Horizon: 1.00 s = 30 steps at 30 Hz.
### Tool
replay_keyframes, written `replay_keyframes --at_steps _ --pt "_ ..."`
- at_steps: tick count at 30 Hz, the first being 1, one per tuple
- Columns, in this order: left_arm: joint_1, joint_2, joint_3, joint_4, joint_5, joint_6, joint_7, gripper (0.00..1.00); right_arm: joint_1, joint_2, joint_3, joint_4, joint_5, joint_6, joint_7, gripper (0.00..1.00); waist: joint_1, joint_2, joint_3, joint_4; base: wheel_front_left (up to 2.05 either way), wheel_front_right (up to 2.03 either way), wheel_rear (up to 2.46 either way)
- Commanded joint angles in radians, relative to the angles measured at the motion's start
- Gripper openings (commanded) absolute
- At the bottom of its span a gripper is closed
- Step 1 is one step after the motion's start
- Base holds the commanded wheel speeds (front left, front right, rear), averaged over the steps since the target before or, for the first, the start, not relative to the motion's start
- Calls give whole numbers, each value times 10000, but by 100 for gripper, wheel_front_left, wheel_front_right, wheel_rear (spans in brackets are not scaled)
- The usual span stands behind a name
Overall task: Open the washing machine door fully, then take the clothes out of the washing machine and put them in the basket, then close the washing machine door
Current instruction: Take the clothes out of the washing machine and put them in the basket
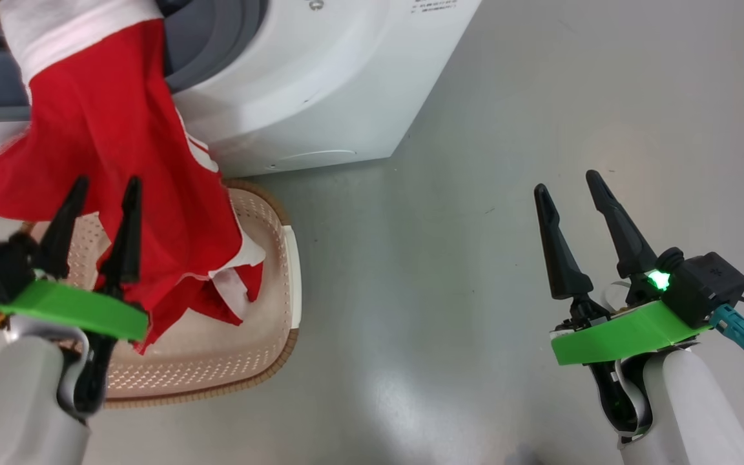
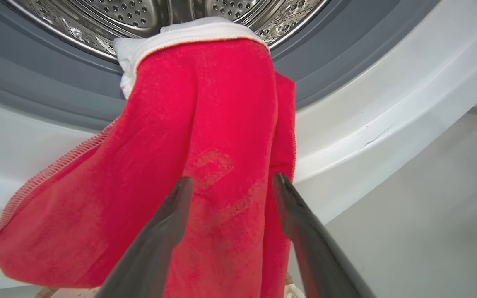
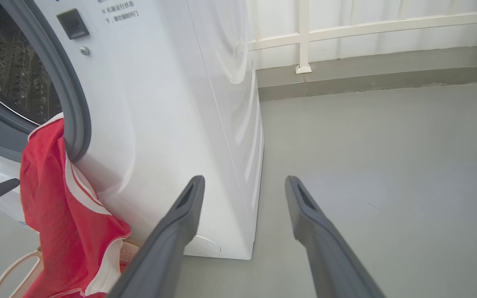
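The clothes (image 1: 113, 142), a red garment with white trim, hang out of the washing machine (image 1: 320, 84) over the grey rubber ring and down into the basket (image 1: 291, 271). My left gripper (image 1: 106, 187) stands open just in front of the hanging cloth; in the left wrist view its jaws (image 2: 233, 179) are apart with the red fabric (image 2: 205, 124) behind them and the steel drum (image 2: 139, 16) above. Contact with the cloth cannot be told. My right gripper (image 1: 567, 182) is open over bare floor, holding nothing. The washing machine door is out of view.
Grey floor (image 1: 475, 258) stretches to the right of the machine and basket. In the right wrist view a low kerb and a white railing (image 3: 304, 37) close off the far side, beyond the machine's side panel (image 3: 230, 103).
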Motion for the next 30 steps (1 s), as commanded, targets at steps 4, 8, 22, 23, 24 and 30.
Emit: replay_keyframes --at_steps 4,8,22,23,24,30 --pt "-1043 577 -173 572 -381 -27 -49 100 -26 53 247 -302 95 16 -48 100 0 -1 146 -114 0 0 0" --pt "-1684 662 -524 1033 -583 -27 -49 100 -64 53 294 -298 131 16 -48 100 0 -1 214 -170 0 0 0" --pt "-3151 606 -1245 2527 -709 -27 -49 100 -168 53 402 -309 211 16 -48 100 0 -1 400 -314 0 0 0" --pt "-3230 574 -1298 2564 -713 -27 -49 100 -176 53 408 -314 218 16 -48 100 0 -1 409 -326 0 0 0" --pt "-3284 535 -1390 2571 -713 -27 -49 100 -178 53 410 -318 223 16 -48 100 0 -1 416 -334 0 0 0" --pt "-3428 392 -1862 2467 -627 -27 -49 100 -158 53 398 -353 262 16 -48 100 0 -1 457 -362 0 0 0"
